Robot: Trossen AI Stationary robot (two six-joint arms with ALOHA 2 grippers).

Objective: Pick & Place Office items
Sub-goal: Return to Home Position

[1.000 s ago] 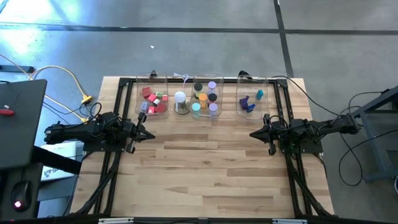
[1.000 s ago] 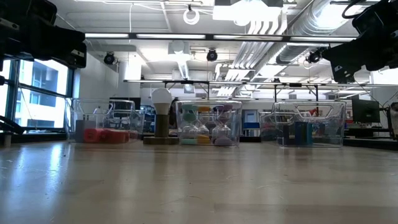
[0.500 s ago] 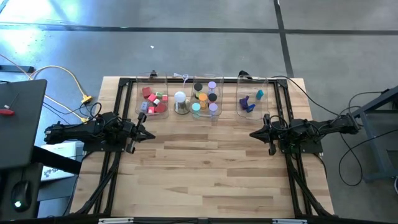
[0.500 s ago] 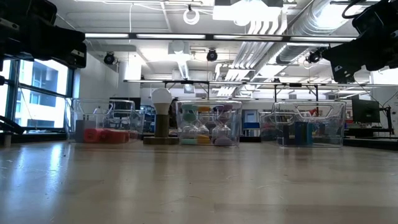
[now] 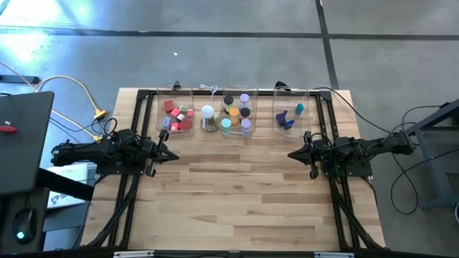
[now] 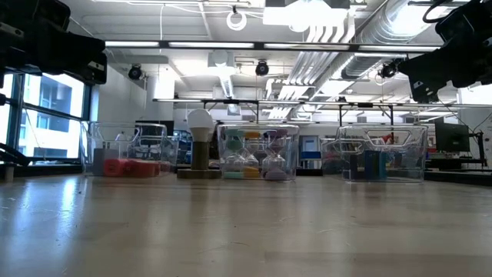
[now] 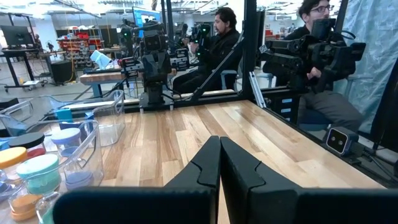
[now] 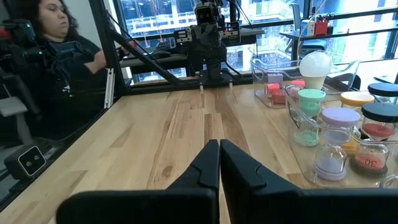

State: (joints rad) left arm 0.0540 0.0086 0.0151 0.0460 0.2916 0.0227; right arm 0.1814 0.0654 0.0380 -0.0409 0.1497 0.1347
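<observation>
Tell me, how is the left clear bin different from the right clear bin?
The left clear bin holds red and pink pieces; the right clear bin holds blue, purple and teal ones. The left bin stands right beside the white dome; the right bin stands apart from the others. Both are see-through, at the table's far edge.
</observation>
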